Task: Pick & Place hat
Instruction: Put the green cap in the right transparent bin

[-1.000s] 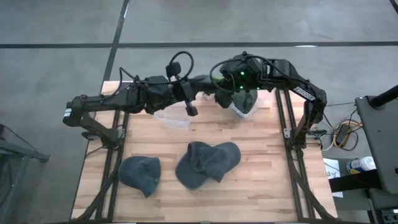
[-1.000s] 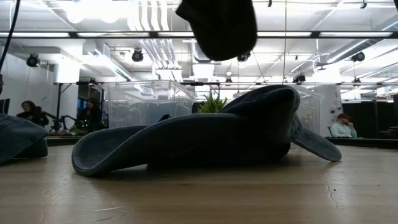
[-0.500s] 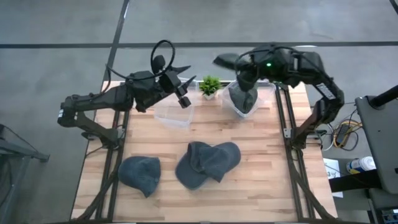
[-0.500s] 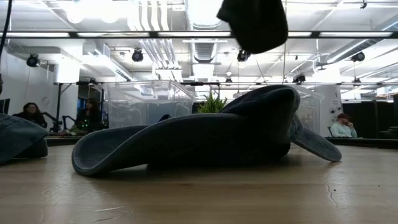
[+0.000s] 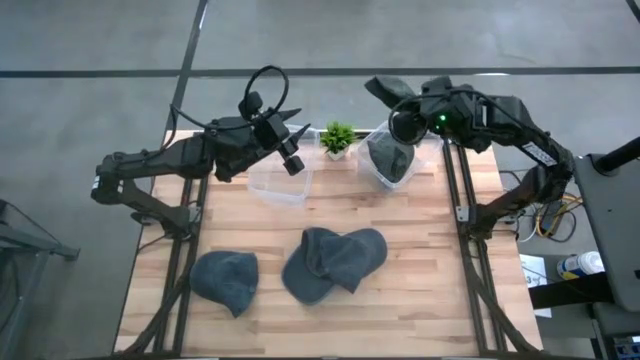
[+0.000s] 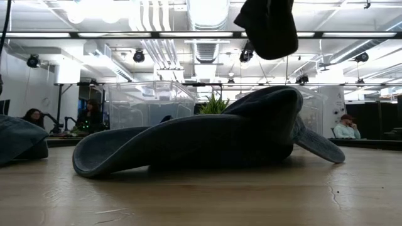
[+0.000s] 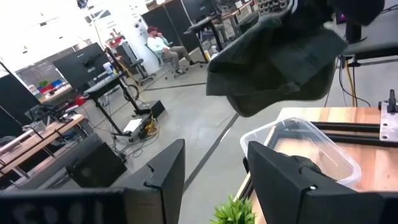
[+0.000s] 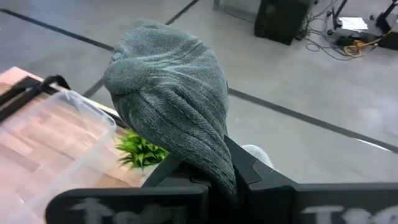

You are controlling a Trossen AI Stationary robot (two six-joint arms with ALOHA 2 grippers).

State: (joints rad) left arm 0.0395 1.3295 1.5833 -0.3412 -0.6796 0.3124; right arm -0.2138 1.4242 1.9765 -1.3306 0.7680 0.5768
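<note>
A grey knit hat [image 8: 168,93] is held high over the table's far edge, with my right gripper [image 5: 398,118] shut on it. It shows dark at the top of the low view [image 6: 270,25] and also in the left wrist view [image 7: 273,56]. My left gripper [image 5: 290,160] stands open over the far left clear bin [image 5: 280,182], apart from the hat, with nothing between its fingers [image 7: 168,168]. Two more grey hats [image 5: 225,278] [image 5: 335,262] lie flat on the table's near half. My right gripper pinches a bunched, narrow end of the knit hat [image 8: 214,165] between its two fingers [image 8: 252,174]. From there the rest of the hat reaches forward past the fingertips, toward the table's far edge. The hat is lifted clear of the table and bins.
A second clear bin [image 5: 410,172] at the far right holds a grey bundle [image 5: 390,160]. A small green plant [image 5: 338,138] stands between the two bins. Dark frame rails [image 5: 465,215] run along both table sides. Bare wood lies between the bins and the lying hats.
My right gripper has carried the hat toward the table's right and far edge, turning as it went, so the hat now sticks out beyond the far edge. My left gripper has drawn back toward the table's left, away from the right gripper. The hats on the table have not moved.
</note>
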